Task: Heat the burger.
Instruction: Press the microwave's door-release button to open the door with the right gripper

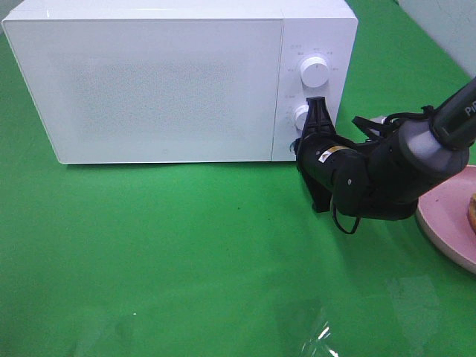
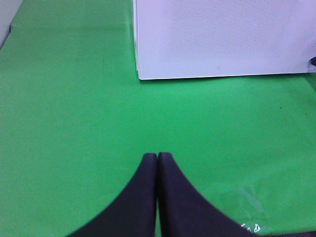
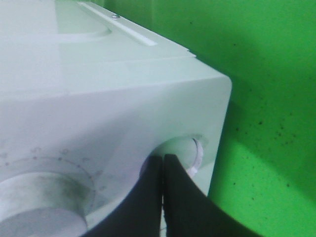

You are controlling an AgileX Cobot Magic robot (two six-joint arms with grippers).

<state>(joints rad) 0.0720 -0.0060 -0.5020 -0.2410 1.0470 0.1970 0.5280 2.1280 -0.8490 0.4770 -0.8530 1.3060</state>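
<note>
Only a golden-brown edge of the burger (image 1: 471, 211) shows, at the far right border of the exterior view, on a round pink plate (image 1: 446, 223). The white microwave (image 1: 163, 82) stands at the back with its door closed. My right gripper (image 1: 316, 105) is shut, its fingertips (image 3: 170, 165) pressed together against the round door button below the lower knob (image 1: 300, 116) of the control panel; the right wrist view shows that button (image 3: 190, 150) just behind the tips. My left gripper (image 2: 157, 157) is shut with nothing in it, hovering over green cloth in front of the microwave's left corner; it is out of the exterior view.
The upper knob (image 1: 313, 72) sits above the lower one. The lower knob (image 3: 34, 207) fills the near corner of the right wrist view. Green cloth (image 1: 186, 253) covers the table, with crinkled clear plastic (image 1: 323, 338) near the front edge.
</note>
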